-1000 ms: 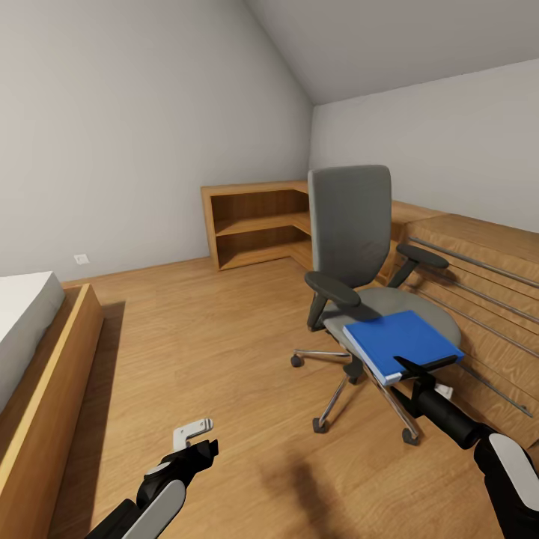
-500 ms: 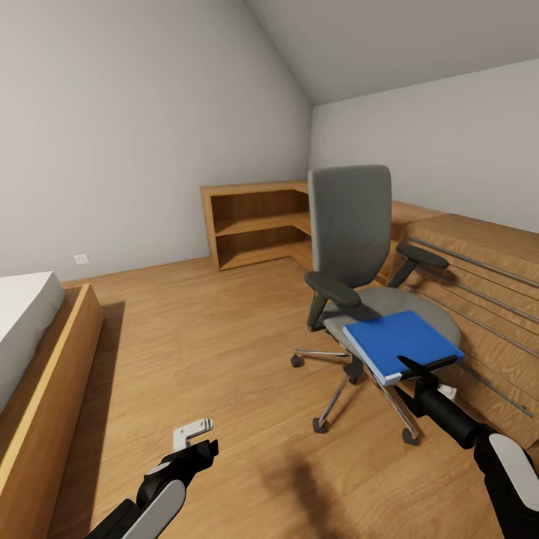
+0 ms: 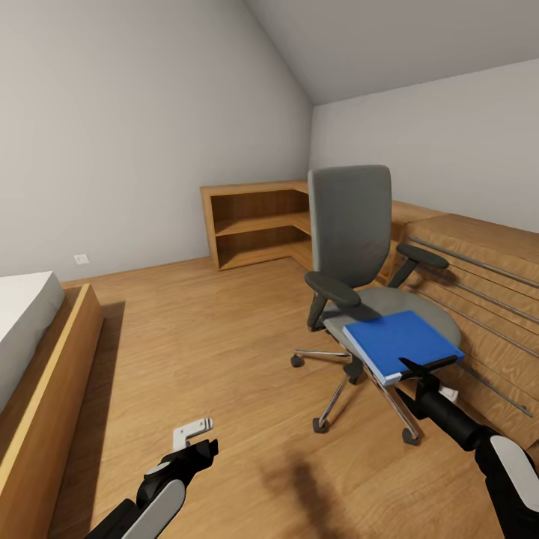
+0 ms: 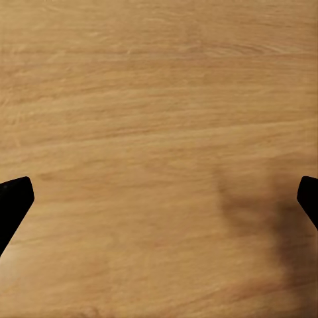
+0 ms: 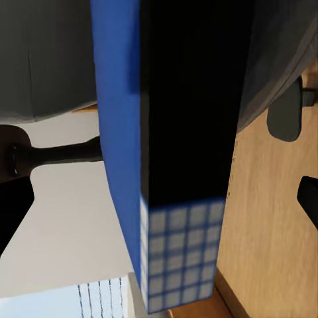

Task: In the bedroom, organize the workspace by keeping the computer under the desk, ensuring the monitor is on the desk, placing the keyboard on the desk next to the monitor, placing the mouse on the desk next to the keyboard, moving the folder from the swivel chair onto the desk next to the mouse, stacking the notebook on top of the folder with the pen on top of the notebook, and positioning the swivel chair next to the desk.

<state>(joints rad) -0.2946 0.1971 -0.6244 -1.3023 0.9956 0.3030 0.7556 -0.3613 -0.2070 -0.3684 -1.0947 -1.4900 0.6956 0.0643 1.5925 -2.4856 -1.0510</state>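
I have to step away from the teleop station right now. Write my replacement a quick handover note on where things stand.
Right gripper: at the near edge of the blue folder, jaws open around that edge, not yet closed.
Left gripper: open, holding nothing, low over the wood floor.
The folder lies flat on the seat of the swivel chair, which stands out on the floor beside wooden cabinetry.
Done: nothing confirmed from here.
Left: grasp the folder, carry it to the desk, then notebook, pen, keyboard, mouse, and bring the chair to the desk.
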